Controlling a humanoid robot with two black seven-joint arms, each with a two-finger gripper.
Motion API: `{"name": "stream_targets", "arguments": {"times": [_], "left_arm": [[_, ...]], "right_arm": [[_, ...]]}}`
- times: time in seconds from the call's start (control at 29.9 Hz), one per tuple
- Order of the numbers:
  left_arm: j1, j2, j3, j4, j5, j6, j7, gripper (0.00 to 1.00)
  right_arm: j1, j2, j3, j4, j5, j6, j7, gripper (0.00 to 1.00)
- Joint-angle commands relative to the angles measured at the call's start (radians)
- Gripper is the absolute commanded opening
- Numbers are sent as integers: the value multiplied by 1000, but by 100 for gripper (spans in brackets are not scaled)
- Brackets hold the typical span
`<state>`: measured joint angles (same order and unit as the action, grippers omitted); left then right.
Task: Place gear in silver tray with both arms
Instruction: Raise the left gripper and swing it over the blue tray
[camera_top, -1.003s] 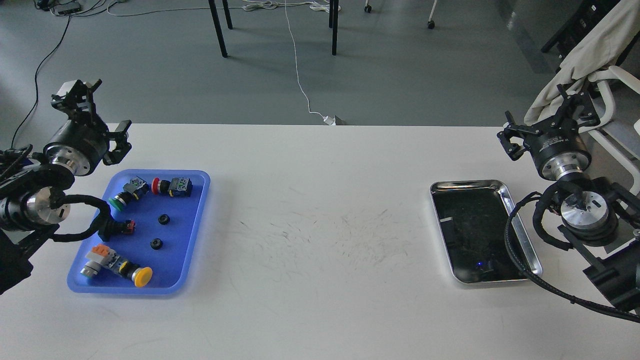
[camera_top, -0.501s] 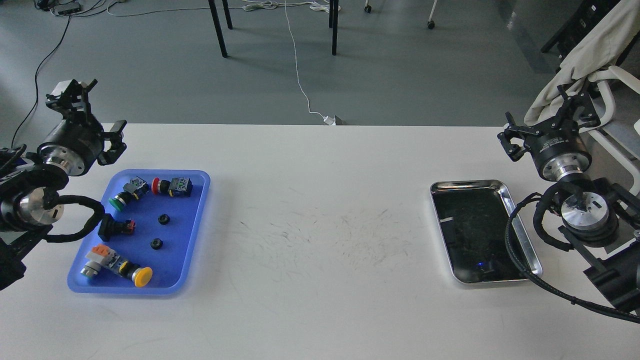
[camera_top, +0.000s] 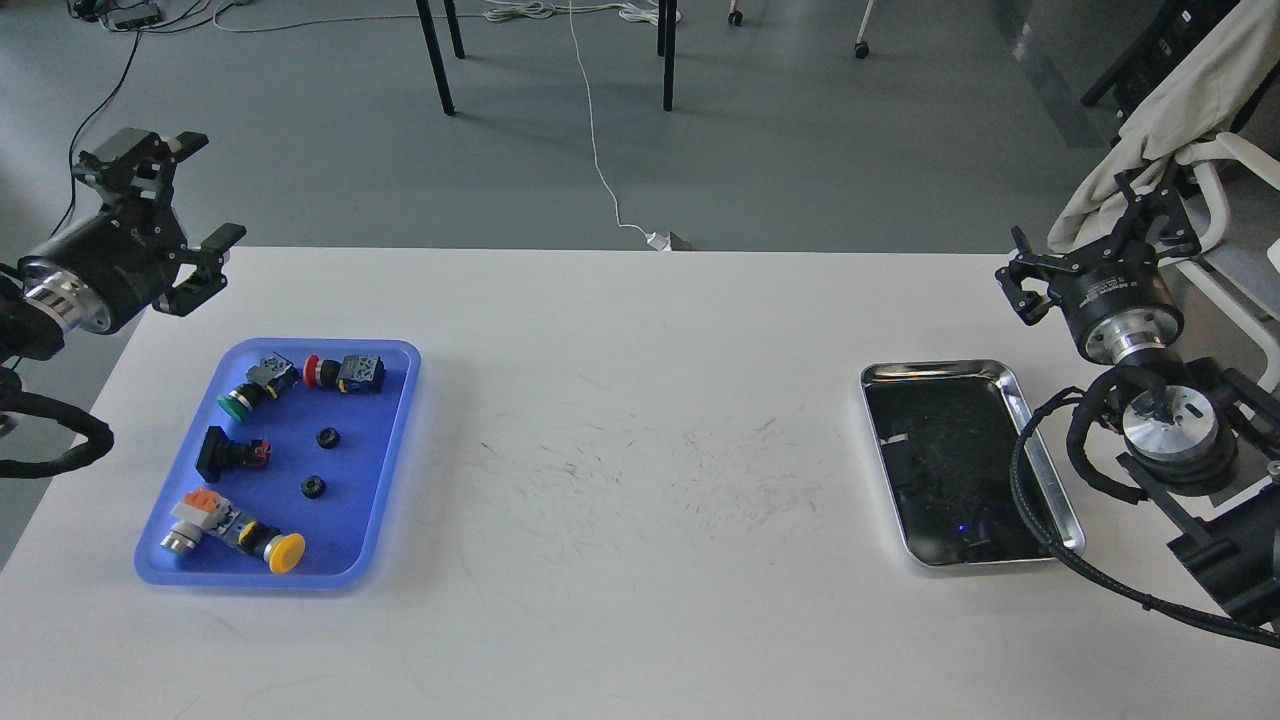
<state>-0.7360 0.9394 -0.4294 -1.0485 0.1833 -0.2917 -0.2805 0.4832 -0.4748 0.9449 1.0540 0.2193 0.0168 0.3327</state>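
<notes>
Here, head view only. White surface (camera_top: 640, 600) carries two containers, well apart: a blue tray (camera_top: 392, 440) at the left, a silver tray (camera_top: 1000, 372) at the right.

Blue tray contents: two small black gears, one (camera_top: 327, 437) farther, one (camera_top: 313, 487) nearer, both in the tray's middle-right part, apart from each other and clear of the other items. Around them: a green push button (camera_top: 240, 402), a red button unit (camera_top: 343, 373), a black-and-red switch (camera_top: 230, 455), a yellow-capped button (camera_top: 270, 545) with an orange-and-grey block (camera_top: 195, 515) beside it.

Silver tray: nothing resting in it that I can make out; dark bottom shows only reflections. Long axis runs near-to-far, as does the blue tray's.

Left claw (camera_top: 165, 215) raised beyond the far-left corner of the surface, fingers spread, nothing held. Gears lie to its right and nearer, inside the blue tray. Left arm is plainly the closer one.

Right claw (camera_top: 1090, 240) hangs just beyond the far-right corner of the silver tray, fingers apart, empty. Its cable (camera_top: 1030, 500) drapes over the tray's right rim.

Judgement: task barely begun. Gear sits far left, target far right; a left pickup and a handover mid-surface looks likely. The gears are small and low, so the grasp needs care.
</notes>
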Motion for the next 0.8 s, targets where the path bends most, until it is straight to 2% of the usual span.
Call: {"name": "stream_targets", "arguments": {"times": [0.0, 0.1, 0.17, 0.3, 0.43, 0.53, 0.64, 0.77], "left_arm": [[-34, 54, 3, -4, 44, -72, 9, 99], [-45, 101, 4, 28, 47, -151, 9, 99], [-45, 93, 3, 21, 48, -161, 9, 99], [-54, 68, 35, 16, 67, -100, -8, 99], [-49, 68, 38, -2, 200, -81, -71, 99], [-55, 70, 50, -13, 404, -44, -72, 99], [-60, 108, 44, -122, 579, -20, -71, 99], [-75, 168, 50, -241, 665, 54, -66, 99]], "right_arm": [[-3, 1, 0, 0, 0, 0, 0, 99], [-8, 1, 0, 0, 0, 0, -1, 99], [-9, 1, 0, 0, 0, 0, 0, 99], [-11, 1, 0, 0, 0, 0, 0, 99], [-11, 1, 0, 0, 0, 0, 0, 99], [-11, 1, 0, 0, -2, 0, 0, 99], [-14, 1, -2, 0, -2, 0, 0, 99], [-14, 5, -3, 0, -2, 0, 0, 99]]}}
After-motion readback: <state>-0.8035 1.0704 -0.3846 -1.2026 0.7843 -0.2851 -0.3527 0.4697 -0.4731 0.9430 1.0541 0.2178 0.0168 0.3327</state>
